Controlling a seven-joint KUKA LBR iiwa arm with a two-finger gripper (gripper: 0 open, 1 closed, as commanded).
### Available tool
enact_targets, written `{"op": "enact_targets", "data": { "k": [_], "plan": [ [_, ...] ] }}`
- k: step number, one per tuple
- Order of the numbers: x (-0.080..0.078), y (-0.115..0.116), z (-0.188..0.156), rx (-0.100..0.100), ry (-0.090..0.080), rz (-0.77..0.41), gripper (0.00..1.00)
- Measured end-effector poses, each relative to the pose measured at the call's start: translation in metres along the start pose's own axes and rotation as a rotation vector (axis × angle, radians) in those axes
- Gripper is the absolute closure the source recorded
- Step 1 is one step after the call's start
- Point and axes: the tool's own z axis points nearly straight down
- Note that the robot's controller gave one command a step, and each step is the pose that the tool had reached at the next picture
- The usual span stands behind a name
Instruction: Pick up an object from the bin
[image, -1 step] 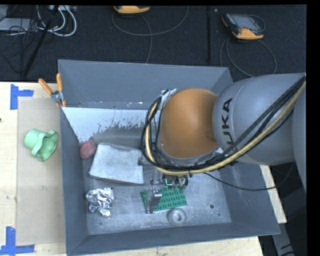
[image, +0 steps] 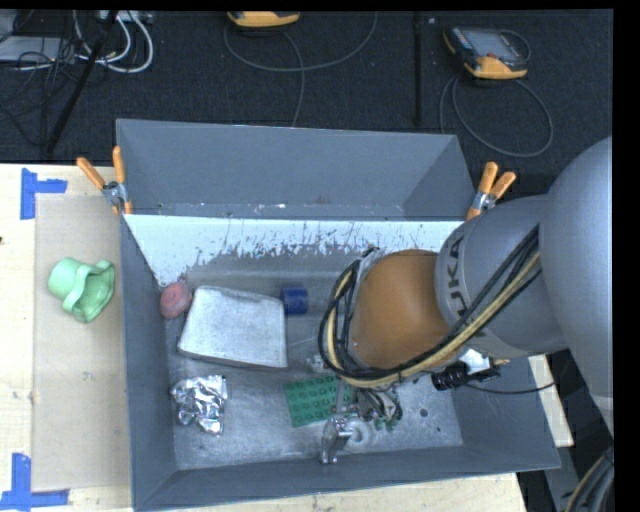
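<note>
The arm (image: 560, 280) reaches in from the right, low over the bin (image: 290, 180). A grey pad (image: 235, 328) lies flat at left centre. At lower centre the gripper (image: 340, 438) meets the edge of a flat green card (image: 312, 400), probably the easiest place to take it. I cannot tell how far it is open. Crumpled foil (image: 201, 402) sits lower left.

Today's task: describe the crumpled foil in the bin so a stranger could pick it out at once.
Find the grey metal bin and the large pale flat pad on the left of its floor. Just below that pad, towards the bin's lower-left corner in the camera view, lies the foil. It alone is shiny, silver and crumpled.
</note>
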Motion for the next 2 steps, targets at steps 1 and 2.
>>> {"op": "enact_targets", "data": {
  "k": [1,2],
  "plan": [
    [-0.004,0.003,-0.006,-0.004,-0.015,0.0,1.0],
    [-0.001,-0.003,-0.138,-0.004,-0.016,0.03,1.0]
  ]
}}
